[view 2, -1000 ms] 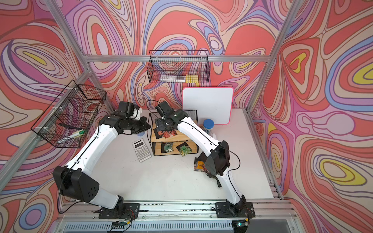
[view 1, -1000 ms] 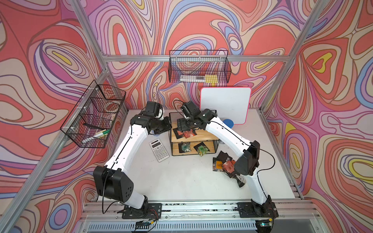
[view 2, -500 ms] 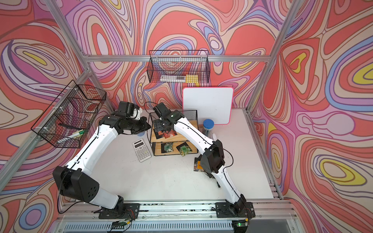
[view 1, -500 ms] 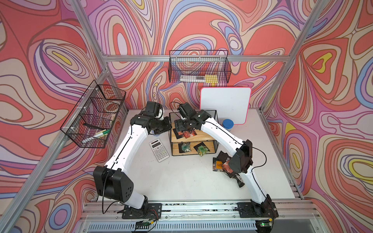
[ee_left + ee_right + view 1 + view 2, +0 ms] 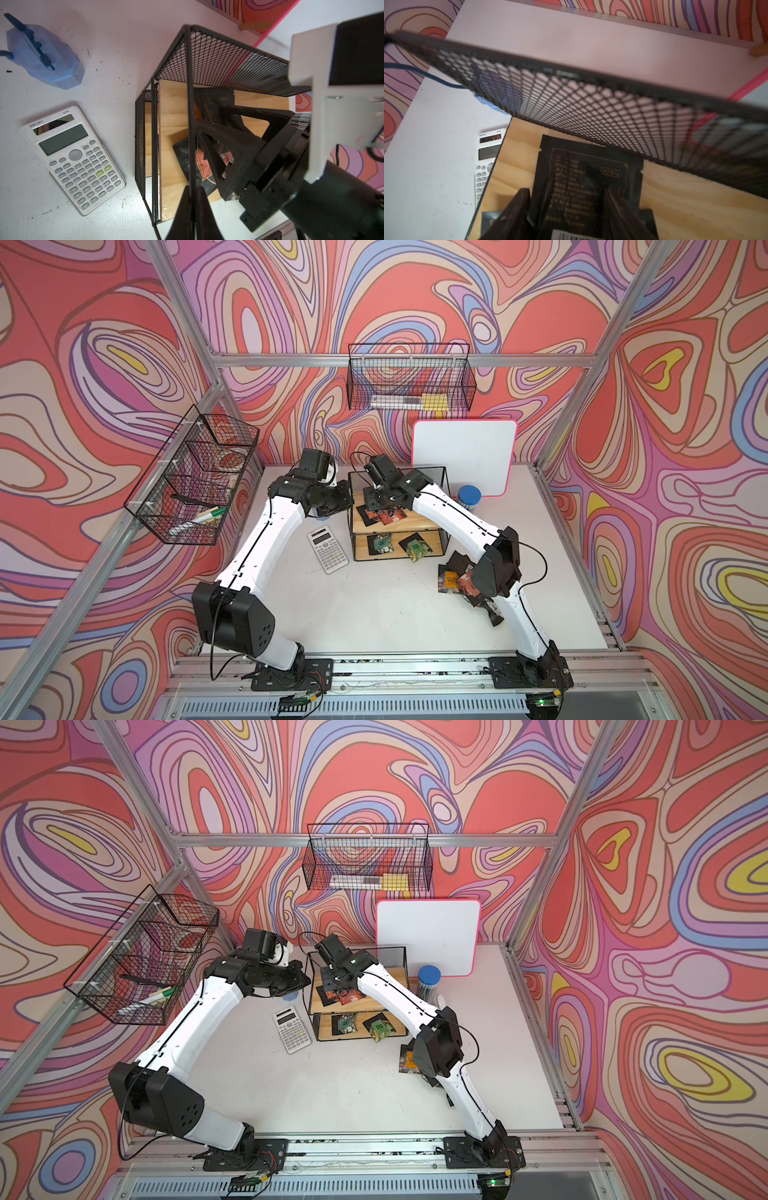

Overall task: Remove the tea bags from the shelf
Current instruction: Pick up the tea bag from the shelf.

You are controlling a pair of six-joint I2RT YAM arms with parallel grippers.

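The shelf (image 5: 419, 523) (image 5: 353, 1007) is a two-board wooden rack in a black wire frame at the back centre. Tea bags (image 5: 384, 514) lie on its top board, and two green ones (image 5: 382, 545) lie on the lower board. More tea bags (image 5: 453, 578) are piled on the table to the right. My left gripper (image 5: 194, 188) (image 5: 348, 506) is shut on the shelf's left top wire. My right gripper (image 5: 566, 190) (image 5: 374, 506) hangs over the top board with its fingers astride a black tea bag (image 5: 583, 166). Its jaws stand partly closed, and no firm pinch shows.
A white calculator (image 5: 327, 551) lies left of the shelf, and a blue plastic object (image 5: 43, 56) lies behind it. A whiteboard (image 5: 463, 456) leans on the back wall beside a blue-lidded jar (image 5: 469, 495). Wire baskets (image 5: 409, 381) (image 5: 195, 477) hang on the walls.
The right gripper shifted a little left over the top board and its jaws narrowed around the black tea bag. The left gripper stayed clamped on the shelf wire.
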